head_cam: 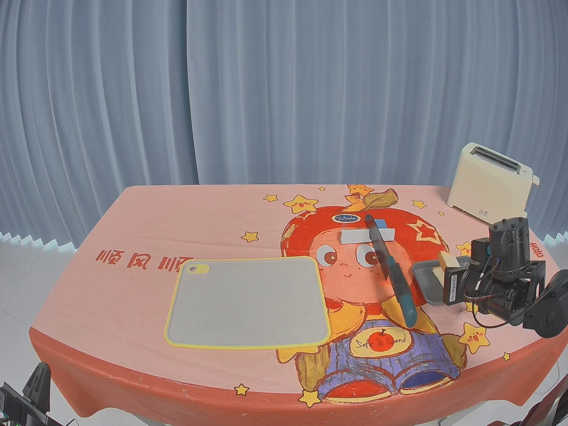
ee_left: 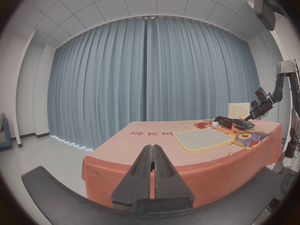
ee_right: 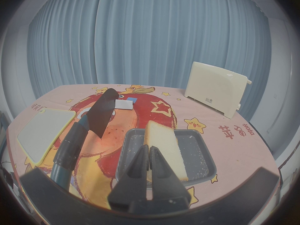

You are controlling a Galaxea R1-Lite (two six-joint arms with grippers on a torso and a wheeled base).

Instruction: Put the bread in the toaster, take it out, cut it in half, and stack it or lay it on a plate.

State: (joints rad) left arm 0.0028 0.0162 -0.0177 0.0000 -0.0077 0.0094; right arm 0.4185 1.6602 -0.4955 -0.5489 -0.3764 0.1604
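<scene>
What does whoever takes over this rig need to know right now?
Left pincer: shut, empty, low off the table's near left corner.
Right pincer: shut, tips at the bread.
Bread: cut in half, one half tilted up on the other in the grey tray.
Toaster: back right. Knife: between tray and cutting board.
Done: toasted, taken out, halved.
Left: settle the top half on the other, let go.

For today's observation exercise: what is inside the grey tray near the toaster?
A halved slice of bread rests in the grey tray, with crumbs scattered on its floor. The part of the floor beneath the slice is covered.
</scene>
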